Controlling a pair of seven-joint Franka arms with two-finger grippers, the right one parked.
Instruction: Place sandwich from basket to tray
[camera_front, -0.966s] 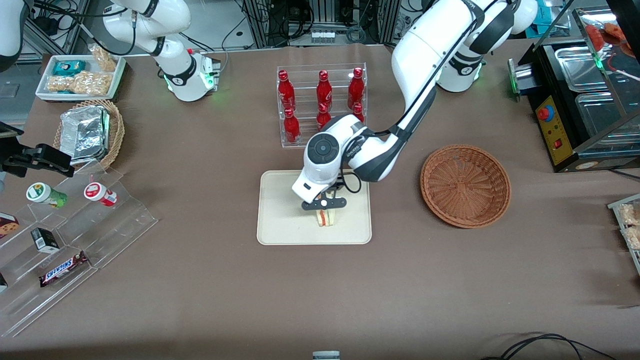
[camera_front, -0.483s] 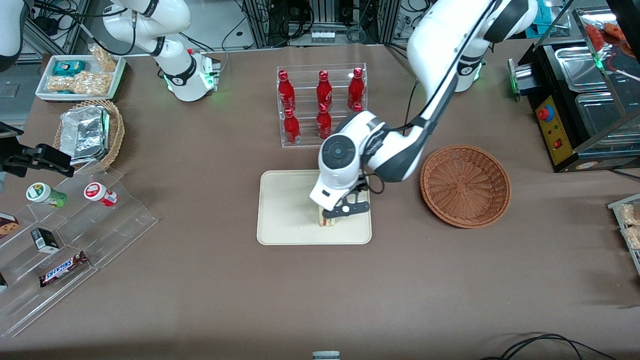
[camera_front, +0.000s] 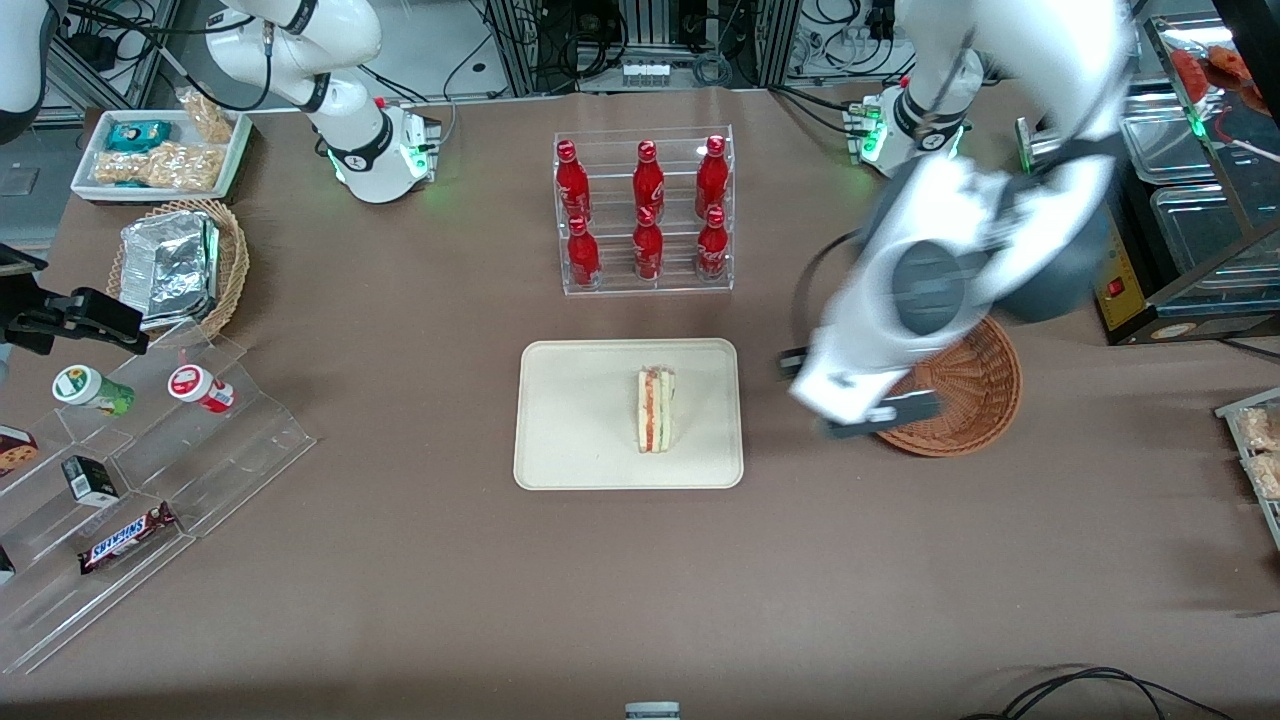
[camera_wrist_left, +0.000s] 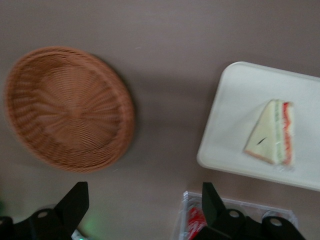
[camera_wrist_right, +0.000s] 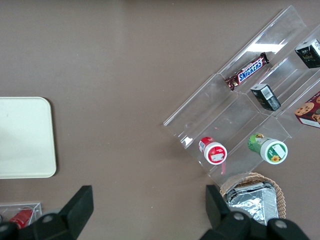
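Note:
The sandwich (camera_front: 656, 409), a pale wedge with red and green filling, stands on the cream tray (camera_front: 570, 440), toward the tray's side nearest the basket. It also shows in the left wrist view (camera_wrist_left: 274, 134) on the tray (camera_wrist_left: 235, 120). The dark reddish-brown wicker basket (camera_front: 965, 385) is empty and shows in the wrist view too (camera_wrist_left: 67, 107). My left gripper (camera_front: 860, 395) is open and empty, raised above the table between tray and basket, partly covering the basket's rim; it shows in its own wrist view (camera_wrist_left: 144, 202).
A clear rack of red bottles (camera_front: 645, 210) stands farther from the front camera than the tray. A black appliance (camera_front: 1150, 210) sits at the working arm's end. A tiered acrylic snack display (camera_front: 130, 470) and a tan basket with foil pack (camera_front: 175, 265) lie toward the parked arm's end.
My gripper let go of the sandwich, rose off the tray and swung toward the basket. The sandwich stays standing on the tray.

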